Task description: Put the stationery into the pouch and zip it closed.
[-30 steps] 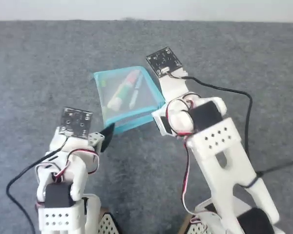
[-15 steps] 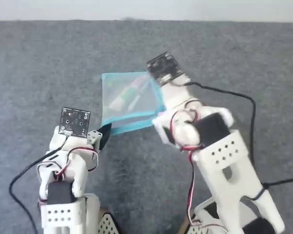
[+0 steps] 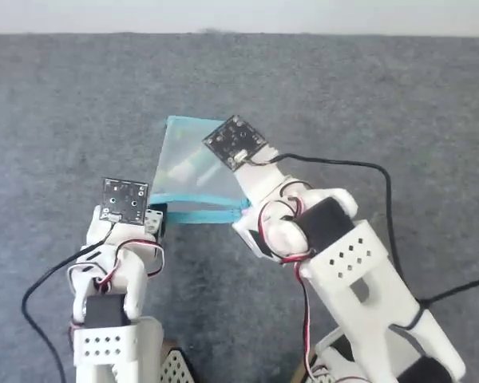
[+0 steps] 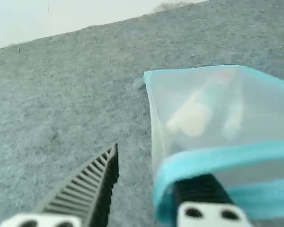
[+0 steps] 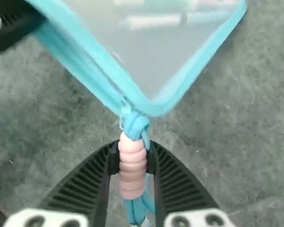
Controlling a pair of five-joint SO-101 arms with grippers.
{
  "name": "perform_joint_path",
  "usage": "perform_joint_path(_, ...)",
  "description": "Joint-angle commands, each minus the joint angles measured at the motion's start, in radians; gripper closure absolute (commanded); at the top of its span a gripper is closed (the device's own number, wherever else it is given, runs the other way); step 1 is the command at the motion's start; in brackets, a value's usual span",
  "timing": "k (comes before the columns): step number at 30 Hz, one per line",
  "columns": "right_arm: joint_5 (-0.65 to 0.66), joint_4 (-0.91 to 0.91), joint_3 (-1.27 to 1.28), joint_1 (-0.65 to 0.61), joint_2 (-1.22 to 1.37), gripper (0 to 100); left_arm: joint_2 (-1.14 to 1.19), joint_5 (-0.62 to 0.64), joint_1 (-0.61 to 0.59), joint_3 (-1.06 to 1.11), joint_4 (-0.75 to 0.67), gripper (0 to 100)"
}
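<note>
Plainly, in the high view the pouch lies at the centre of the grey worktop, its clear face showing the pens inside. The left tool sits at its lower left corner. The right arm leans over the lower right corner.

In the left wrist view the left tool's jaws stand about half open, closing. One finger lies against the pouch's teal corner and the other is off to the side, so nothing is pinched.

In the right wrist view the right tool is clenched on the pull, a pink bead on a teal cord knotted to the slider at the pouch's corner. The zip runs from there toward the upper left of the frame. I cannot tell whether it is joined along its length.

The pouch looks light and floppy, its clear film likely slick. It will probably drag along with any tug on the pull unless it is anchored. The bead looks the surest hold. The stitched teal edging at the far corner should give a better counter-grip than the film.
</note>
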Motion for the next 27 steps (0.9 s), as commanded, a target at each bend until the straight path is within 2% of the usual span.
perform_joint_path(1,0.041,-0.059,0.035,-0.008,-0.053,95.7,-0.003,0.098,-0.009,-0.035,-0.032,99)
perform_joint_path(4,0.048,-0.119,0.11,-0.013,-0.11,88.8,-0.003,0.107,-0.009,-0.048,-0.028,99)
perform_joint_path(7,0.063,-0.15,0.183,-0.054,-0.232,88.3,0.003,0.112,-0.009,-0.05,-0.028,99)
perform_joint_path(13,0.114,-0.134,0.29,-0.341,-0.602,88.7,0.006,0.164,-0.009,-0.073,-0.006,99)
perform_joint_path(15,0.163,-0.124,0.334,-0.374,-0.694,88.6,0.006,0.167,-0.008,-0.096,0.021,99)
perform_joint_path(16,0.187,-0.117,0.356,-0.354,-0.713,88.6,0.005,0.181,-0.009,-0.107,0.034,99)
perform_joint_path(18,0.219,-0.122,0.417,-0.22,-0.707,88.6,0.005,0.196,-0.011,-0.127,0.054,99)
perform_joint_path(22,0.206,-0.369,0.548,0.088,-0.593,88.6,0.005,0.196,-0.009,-0.13,0.063,99)
perform_joint_path(27,0.146,-0.472,0.459,0.16,-0.285,88.6,0.005,0.196,-0.009,-0.127,0.064,99)
